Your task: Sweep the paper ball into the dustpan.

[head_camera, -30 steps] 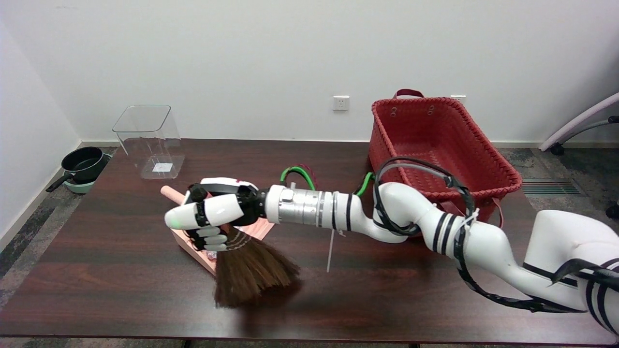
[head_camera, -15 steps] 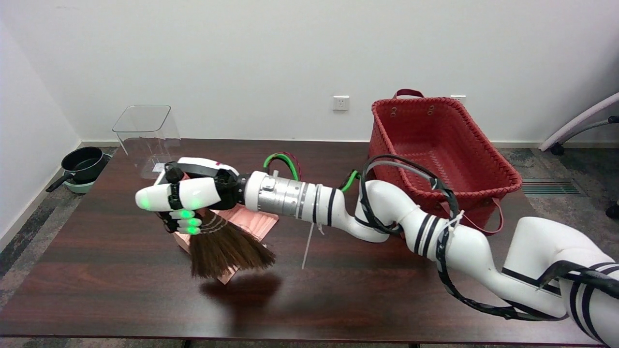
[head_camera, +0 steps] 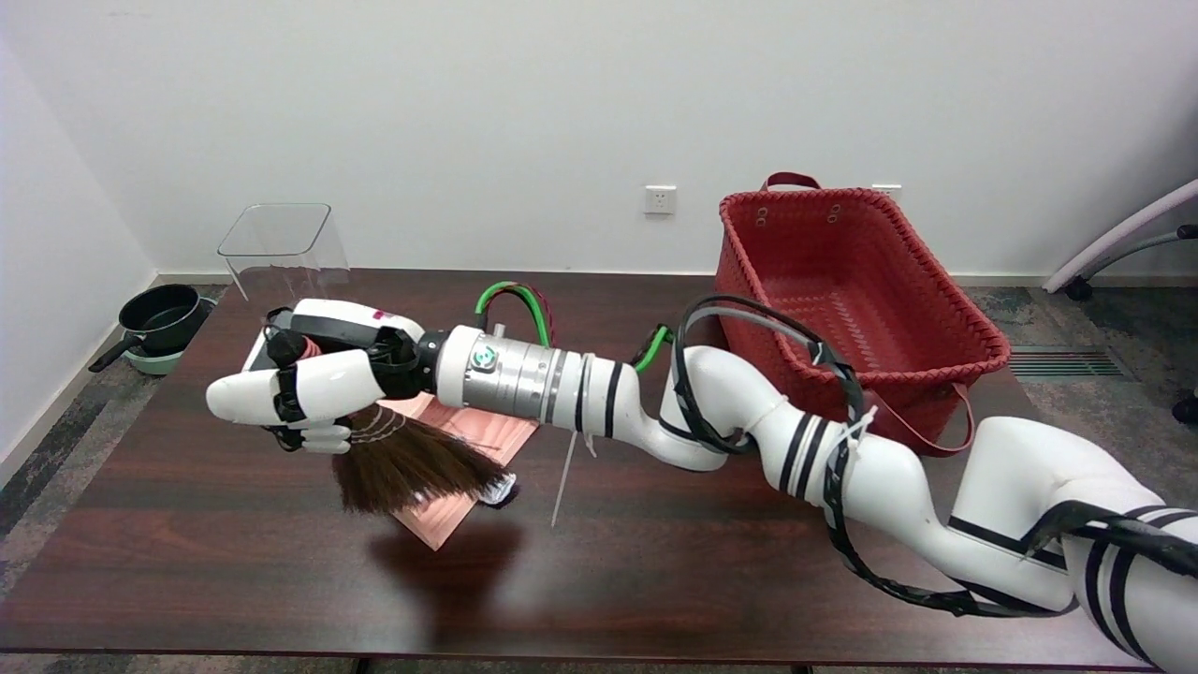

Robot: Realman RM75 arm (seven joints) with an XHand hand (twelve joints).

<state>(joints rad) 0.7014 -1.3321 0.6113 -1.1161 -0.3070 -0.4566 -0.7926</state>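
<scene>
The right hand (head_camera: 309,388) grasped a brush (head_camera: 407,463) above the pink dustpan (head_camera: 449,510) near the bench's (head_camera: 655,562) left edge, paper ball (head_camera: 499,490) beside the bristles.

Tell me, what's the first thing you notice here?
A white robot hand holding a brown broom in the air, over a pink dustpan at the table's left middle. Behind it, on the right, sits a big red basket.
</scene>
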